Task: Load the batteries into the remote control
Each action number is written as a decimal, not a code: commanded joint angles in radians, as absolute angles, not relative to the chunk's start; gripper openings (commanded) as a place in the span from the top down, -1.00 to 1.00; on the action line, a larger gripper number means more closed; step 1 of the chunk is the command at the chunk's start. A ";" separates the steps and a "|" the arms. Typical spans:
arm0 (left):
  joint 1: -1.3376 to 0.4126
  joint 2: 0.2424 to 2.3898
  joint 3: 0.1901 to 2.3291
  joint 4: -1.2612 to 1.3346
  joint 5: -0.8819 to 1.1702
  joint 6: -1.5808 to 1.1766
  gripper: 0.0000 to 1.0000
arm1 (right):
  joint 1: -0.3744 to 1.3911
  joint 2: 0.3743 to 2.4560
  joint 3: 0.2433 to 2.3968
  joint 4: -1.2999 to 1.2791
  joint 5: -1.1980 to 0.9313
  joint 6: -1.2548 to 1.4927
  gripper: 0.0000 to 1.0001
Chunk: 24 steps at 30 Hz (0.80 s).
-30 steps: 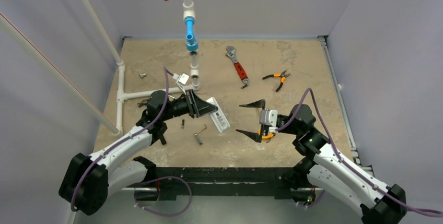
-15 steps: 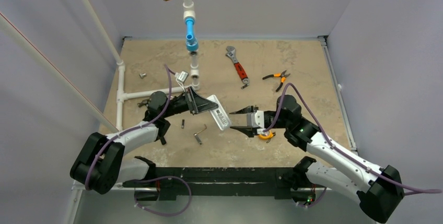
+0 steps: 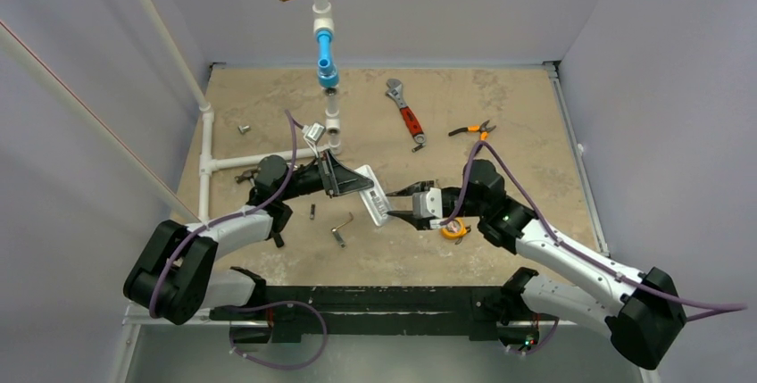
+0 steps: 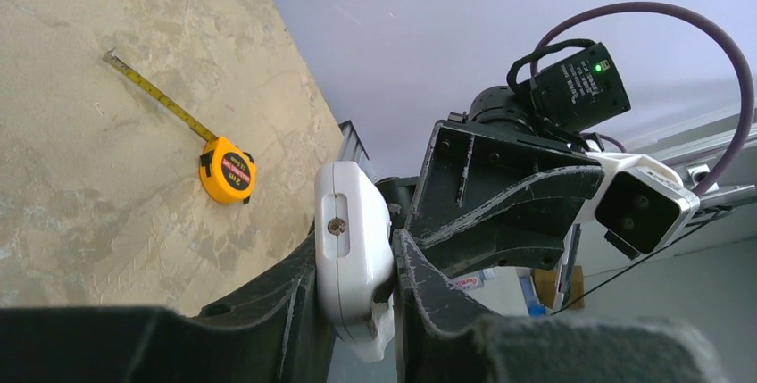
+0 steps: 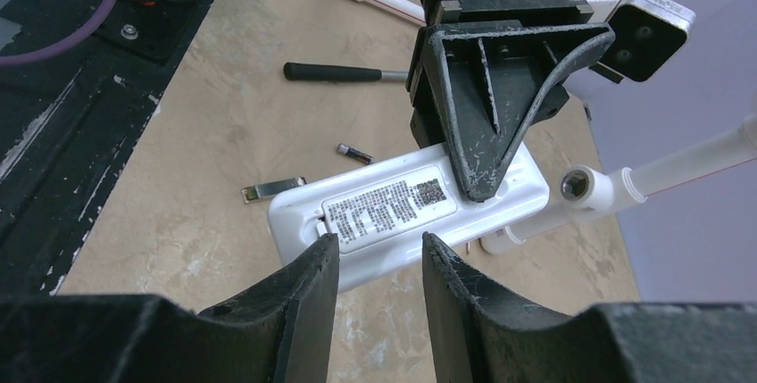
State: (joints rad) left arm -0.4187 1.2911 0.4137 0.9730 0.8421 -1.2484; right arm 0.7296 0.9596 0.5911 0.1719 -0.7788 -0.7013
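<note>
The remote control is a slim white slab held off the table, tilted, its back label facing the right wrist camera. My left gripper is shut on its far end, with the white casing pinched between both fingers. My right gripper stands part open at the remote's near end. Its two tips straddle the label edge with a gap between them, clamping nothing. A small dark cylinder, possibly a battery, lies on the table beyond the remote.
A yellow tape measure lies under the right arm. A red-handled wrench and orange pliers lie at the back. White pipework runs along the left, and a blue-and-orange pipe rises at the back. A hex key lies in front.
My right arm has shifted slightly left beside the remote, and its jaws have narrowed from wide open. The left gripper keeps hold of the remote, in nearly the same place.
</note>
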 commanded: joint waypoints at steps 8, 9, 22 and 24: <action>-0.408 1.268 0.440 1.008 0.840 -1.249 1.00 | 0.753 0.980 0.645 0.205 -0.804 -0.733 0.24; -0.408 1.267 0.439 1.000 0.837 -1.248 1.00 | 0.755 0.980 0.648 0.202 -0.808 -0.733 0.24; -0.408 1.200 0.434 0.848 0.763 -1.189 1.00 | 0.758 0.971 0.652 0.164 -0.825 -0.748 0.18; -0.408 1.193 0.430 0.839 0.754 -1.189 1.00 | 0.759 0.970 0.652 0.156 -0.826 -0.752 0.15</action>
State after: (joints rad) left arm -0.4145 1.2289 0.4137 0.8505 0.7883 -1.2217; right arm 0.7528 0.9810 0.6064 0.1715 -0.8043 -0.7300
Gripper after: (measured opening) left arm 0.261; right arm 0.413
